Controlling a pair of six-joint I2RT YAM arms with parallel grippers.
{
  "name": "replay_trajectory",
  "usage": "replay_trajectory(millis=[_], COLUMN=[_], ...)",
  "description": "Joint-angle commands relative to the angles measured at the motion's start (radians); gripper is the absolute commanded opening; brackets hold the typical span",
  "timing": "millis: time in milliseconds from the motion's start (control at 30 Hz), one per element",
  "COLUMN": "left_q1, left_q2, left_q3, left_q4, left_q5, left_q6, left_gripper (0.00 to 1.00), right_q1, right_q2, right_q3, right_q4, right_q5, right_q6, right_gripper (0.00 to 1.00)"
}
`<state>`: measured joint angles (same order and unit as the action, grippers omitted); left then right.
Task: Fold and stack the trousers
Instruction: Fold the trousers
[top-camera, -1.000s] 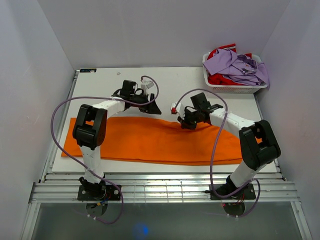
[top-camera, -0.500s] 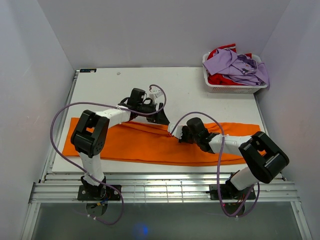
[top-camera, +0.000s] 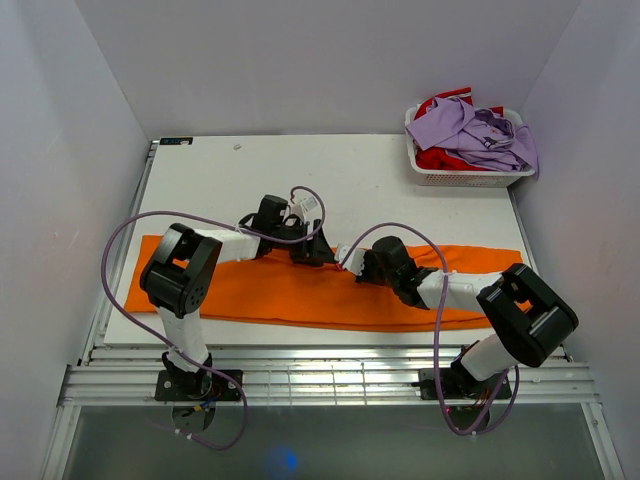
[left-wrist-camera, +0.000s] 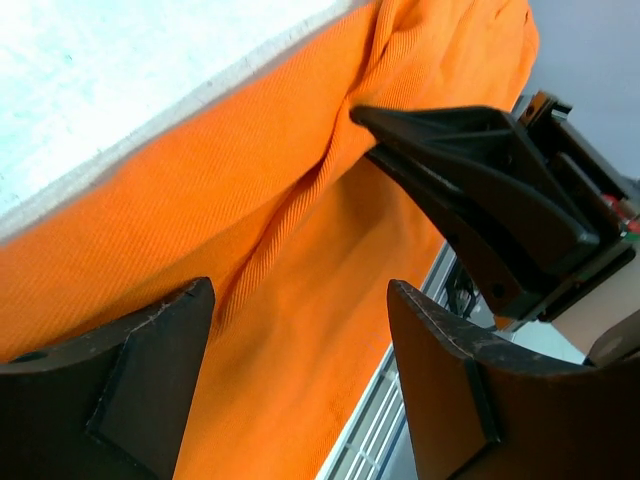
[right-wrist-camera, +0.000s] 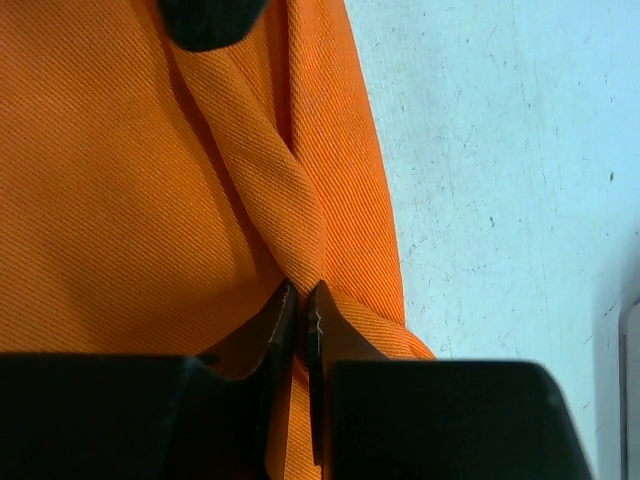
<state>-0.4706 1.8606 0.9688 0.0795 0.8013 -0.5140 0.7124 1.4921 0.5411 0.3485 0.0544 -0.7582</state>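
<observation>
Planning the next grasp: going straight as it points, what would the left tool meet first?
Probably the left tool meets the bright orange trousers first, at the raised fold; depth is unclear.

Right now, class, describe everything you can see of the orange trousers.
The orange trousers lie stretched lengthwise across the near half of the white table, bright, finely ribbed soft cloth, flat. Near the middle of their far edge, the right gripper is shut on a pinched ridge; the left gripper stands open beside it.
</observation>
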Motion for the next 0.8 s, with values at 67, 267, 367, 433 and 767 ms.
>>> replay_trajectory(millis=[67,267,367,433,767], left_q1=[-0.002,-0.033,-0.049,-0.059,-0.059], left_q2=[-0.028,0.050,0.084,0.117,0.126], left_q3=[-0.007,0.013,0.030,0.030,-0.038], left_q4=[0.141,0.250,0.287,0.307,0.381], left_q5=[-0.039,-0.028,-0.048,-0.062,-0.082], left_q6=[-0.073,-0.185,-0.225,-0.273,-0.345], left_gripper=[0.81,0.82,0.82,0.82,0.82], right_q1=[0.010,0.030,0.041,0.047,-0.022], right_q2=[-0.027,-0.023,-0.021,-0.023,-0.268], right_q3=[-0.016,-0.021,-0.010,-0.003,-0.070], right_q4=[0.037,0.049,0.043,0.037,-0.092], right_q5=[0.032,0.041,0.039,0.058,0.078], right_q6=[0.007,0.000,0.005,0.016,0.000], right_gripper=[0.08,0.08,0.08,0.12,0.45])
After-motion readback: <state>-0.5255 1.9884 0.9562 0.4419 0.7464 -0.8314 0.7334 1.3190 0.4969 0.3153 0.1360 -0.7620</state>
